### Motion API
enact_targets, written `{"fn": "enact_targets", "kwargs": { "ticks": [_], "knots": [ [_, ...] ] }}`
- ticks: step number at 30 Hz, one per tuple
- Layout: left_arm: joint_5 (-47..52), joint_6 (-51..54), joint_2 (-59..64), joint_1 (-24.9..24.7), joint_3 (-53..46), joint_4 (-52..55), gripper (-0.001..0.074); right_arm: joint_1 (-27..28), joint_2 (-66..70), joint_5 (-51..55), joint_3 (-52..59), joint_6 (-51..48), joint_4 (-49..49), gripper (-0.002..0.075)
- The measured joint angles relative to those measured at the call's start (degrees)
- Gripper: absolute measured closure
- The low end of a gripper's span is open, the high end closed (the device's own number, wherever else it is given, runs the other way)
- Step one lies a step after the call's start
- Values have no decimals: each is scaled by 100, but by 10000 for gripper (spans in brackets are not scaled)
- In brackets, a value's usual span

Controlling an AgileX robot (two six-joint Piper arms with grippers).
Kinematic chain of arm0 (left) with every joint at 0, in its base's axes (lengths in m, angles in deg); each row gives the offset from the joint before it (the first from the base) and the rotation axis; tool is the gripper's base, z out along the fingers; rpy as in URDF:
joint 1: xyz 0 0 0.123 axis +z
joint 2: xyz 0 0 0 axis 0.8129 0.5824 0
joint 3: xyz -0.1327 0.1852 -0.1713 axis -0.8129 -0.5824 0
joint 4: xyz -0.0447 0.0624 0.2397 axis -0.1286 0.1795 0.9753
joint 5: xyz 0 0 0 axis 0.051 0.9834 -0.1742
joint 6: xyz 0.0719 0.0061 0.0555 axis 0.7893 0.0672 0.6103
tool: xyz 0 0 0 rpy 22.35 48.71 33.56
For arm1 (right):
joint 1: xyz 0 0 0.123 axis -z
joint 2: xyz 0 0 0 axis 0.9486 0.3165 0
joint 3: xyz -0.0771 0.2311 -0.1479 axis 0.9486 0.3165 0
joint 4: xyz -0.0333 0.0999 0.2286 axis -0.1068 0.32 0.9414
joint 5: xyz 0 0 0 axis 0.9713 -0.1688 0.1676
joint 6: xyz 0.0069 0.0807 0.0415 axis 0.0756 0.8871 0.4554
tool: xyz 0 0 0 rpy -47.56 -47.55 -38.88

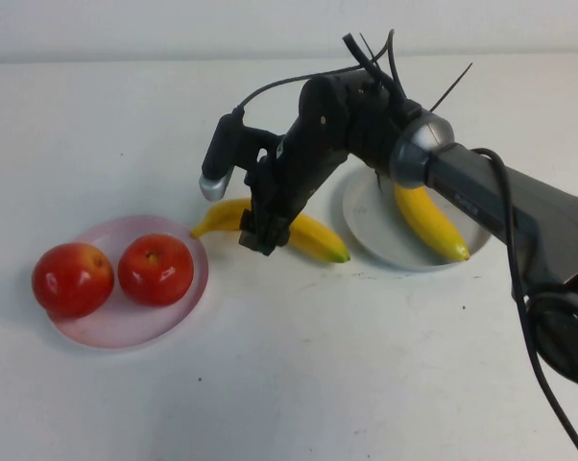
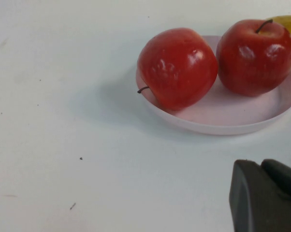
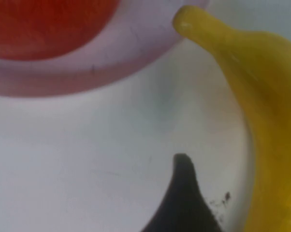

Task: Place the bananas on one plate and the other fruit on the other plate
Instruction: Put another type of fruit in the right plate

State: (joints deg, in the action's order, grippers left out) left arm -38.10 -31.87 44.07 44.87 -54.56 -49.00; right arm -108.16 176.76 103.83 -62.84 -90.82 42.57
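Closest in, the left gripper (image 2: 264,195) sits low at the table edge, its fingers shut. Both apples (image 1: 156,269) are on the pink plate (image 1: 126,322). Right gripper (image 1: 260,230) is down over the loose banana (image 1: 313,238), not pinching it yet. Furthest, the other banana (image 1: 428,223) lies on the grey plate (image 1: 366,230).
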Motion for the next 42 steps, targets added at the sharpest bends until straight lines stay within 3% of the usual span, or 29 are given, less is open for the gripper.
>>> {"fn": "enact_targets", "kwargs": {
  "ticks": [15, 42],
  "knots": [
    [0, 0, 0, 0, 0, 0, 734, 10, 168, -91, -281, 474, -668, 272],
    [0, -13, 0, 0, 0, 0, 734, 310, 513, 102, -723, 850, -759, 272]
  ]
}}
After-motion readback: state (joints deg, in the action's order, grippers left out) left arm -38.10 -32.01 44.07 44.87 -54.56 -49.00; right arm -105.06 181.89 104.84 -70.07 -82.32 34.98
